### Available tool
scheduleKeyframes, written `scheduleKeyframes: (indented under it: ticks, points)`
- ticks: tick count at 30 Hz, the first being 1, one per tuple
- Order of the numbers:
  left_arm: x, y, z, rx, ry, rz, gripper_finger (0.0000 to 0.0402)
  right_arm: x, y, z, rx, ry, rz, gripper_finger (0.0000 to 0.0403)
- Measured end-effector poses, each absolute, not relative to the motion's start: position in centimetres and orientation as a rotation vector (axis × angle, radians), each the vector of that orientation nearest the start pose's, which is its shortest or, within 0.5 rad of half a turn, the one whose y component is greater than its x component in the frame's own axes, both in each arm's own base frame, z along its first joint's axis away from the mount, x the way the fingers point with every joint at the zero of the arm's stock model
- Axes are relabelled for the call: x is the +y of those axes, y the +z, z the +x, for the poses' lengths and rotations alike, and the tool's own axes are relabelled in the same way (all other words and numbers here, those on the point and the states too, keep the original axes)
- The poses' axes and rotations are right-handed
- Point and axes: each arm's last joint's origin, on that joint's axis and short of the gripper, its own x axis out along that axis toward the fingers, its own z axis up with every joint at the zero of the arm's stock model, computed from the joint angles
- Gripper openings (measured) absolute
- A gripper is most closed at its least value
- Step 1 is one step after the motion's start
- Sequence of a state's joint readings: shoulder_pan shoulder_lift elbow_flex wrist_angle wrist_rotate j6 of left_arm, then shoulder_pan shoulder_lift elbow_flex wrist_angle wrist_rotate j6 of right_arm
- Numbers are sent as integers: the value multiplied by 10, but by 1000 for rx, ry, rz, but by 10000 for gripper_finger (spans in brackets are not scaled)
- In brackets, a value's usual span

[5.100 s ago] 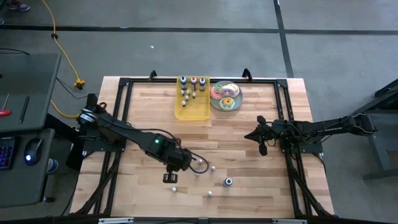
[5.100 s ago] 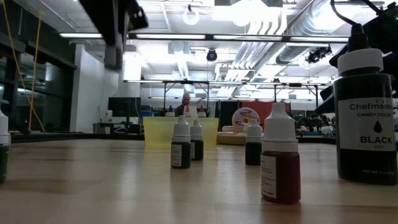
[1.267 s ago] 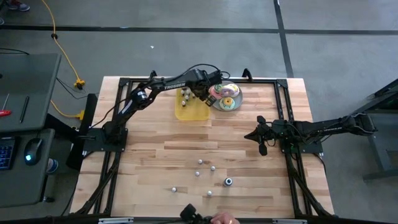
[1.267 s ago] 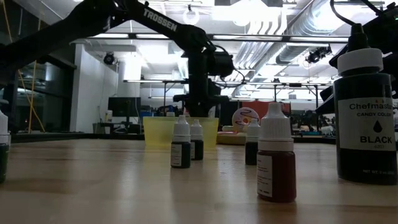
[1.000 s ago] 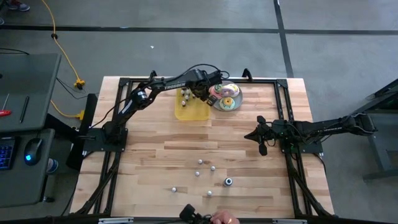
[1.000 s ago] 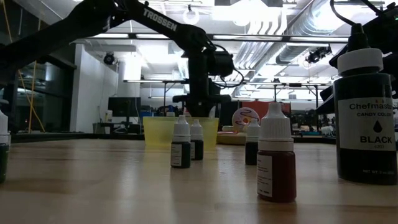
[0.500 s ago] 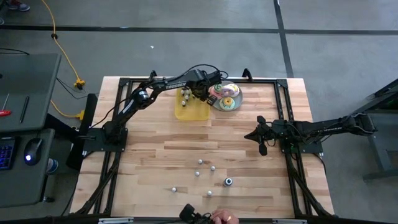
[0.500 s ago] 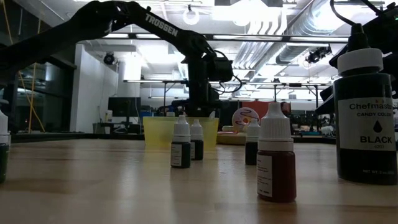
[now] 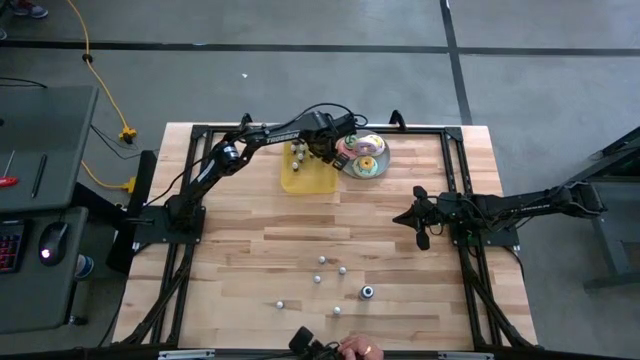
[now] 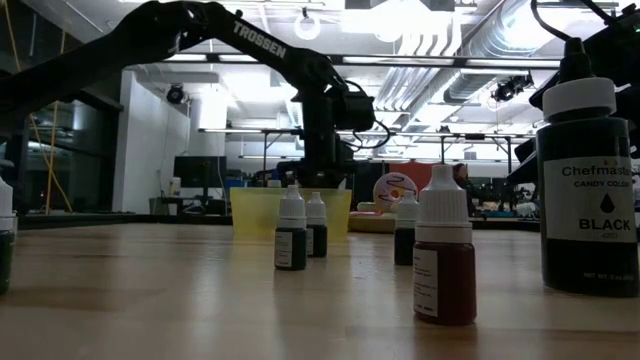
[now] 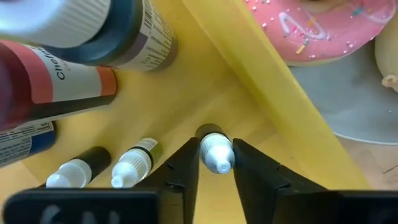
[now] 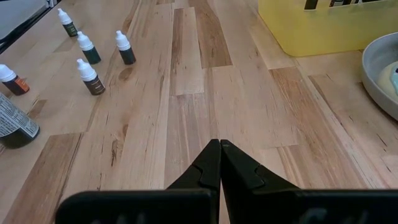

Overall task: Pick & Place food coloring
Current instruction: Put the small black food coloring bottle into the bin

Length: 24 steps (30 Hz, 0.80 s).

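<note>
The food coloring is small white-capped bottles. Several stand in the yellow tray at the table's far middle, and several are loose near the front edge. My left gripper points down into the tray's right part, slightly open. Its fingers flank one small bottle that stands on the tray floor beside the tray's wall. Two more small bottles stand close by. My right gripper hangs shut over bare wood at the table's right middle. My left gripper comes from above, pointing down, one finger on each side of the small bottle's white cap. The bottle stands upright on the tray floor. Whether the fingers still touch the cap, I cannot tell.
A plate of frosted doughnuts sits right of the tray, close to my left gripper. Larger bottles fill the tray's far part. A big black bottle stands among the loose ones. A person's hand shows at the near edge.
</note>
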<state>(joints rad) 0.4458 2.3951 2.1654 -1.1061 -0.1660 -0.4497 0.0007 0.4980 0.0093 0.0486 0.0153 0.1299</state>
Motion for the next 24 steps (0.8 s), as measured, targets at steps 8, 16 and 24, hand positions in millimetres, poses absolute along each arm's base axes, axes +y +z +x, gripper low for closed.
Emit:
scheduleKeyframes:
  ticks: [8,16,24]
  points:
    - [215,192,438,1220,800,-538,150,0,126,120,438,-43,124,0]
    - [215,197,439,1230,776,-506,156,0,126,120,438,-43,124,0]
    - [217,228,443,1155,763,-475,156,0,126,120,439,-43,124,0]
